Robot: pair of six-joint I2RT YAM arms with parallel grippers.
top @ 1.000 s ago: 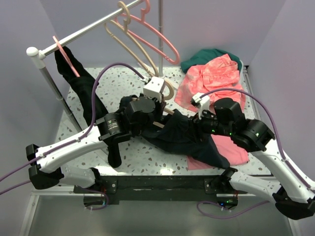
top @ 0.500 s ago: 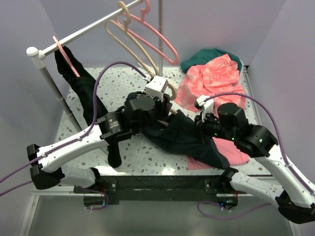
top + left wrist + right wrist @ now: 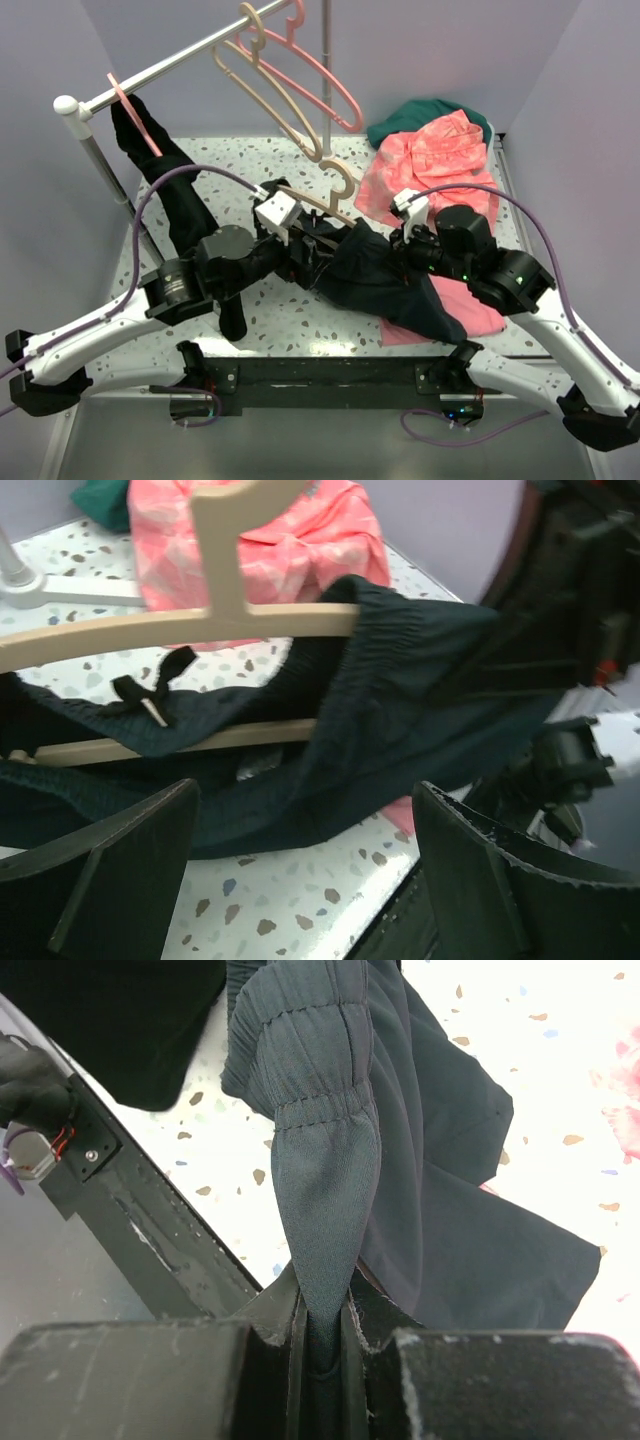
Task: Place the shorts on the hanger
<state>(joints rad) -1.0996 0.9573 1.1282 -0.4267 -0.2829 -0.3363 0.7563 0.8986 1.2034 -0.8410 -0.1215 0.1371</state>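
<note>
The dark shorts [image 3: 375,280] are held up above mid-table, their gathered waistband [image 3: 400,650] draped over one arm of the beige hanger [image 3: 200,625]. That hanger [image 3: 322,207] is raised off the table with its lower bar [image 3: 190,743] partly under the fabric. My left gripper [image 3: 305,870] stands wide open just short of the shorts, nothing between its fingers [image 3: 500,880]. In the top view the left gripper [image 3: 305,250] sits at the shorts' left edge. My right gripper [image 3: 322,1320] is shut on a pinched fold of the fabric below the waistband [image 3: 320,1140], and it shows at the shorts' right side [image 3: 412,255].
A clothes rail [image 3: 160,70] crosses the back left, carrying pink hangers [image 3: 320,85], another beige hanger [image 3: 265,85] and a long black garment [image 3: 175,190]. Pink cloth [image 3: 430,160] and teal cloth [image 3: 425,112] are piled at the back right. A folded pink cloth [image 3: 470,305] lies under the shorts.
My left gripper let go, opened wide and drew back left and toward the near edge. My right gripper closed on the shorts' fabric below the waistband and stayed there.
</note>
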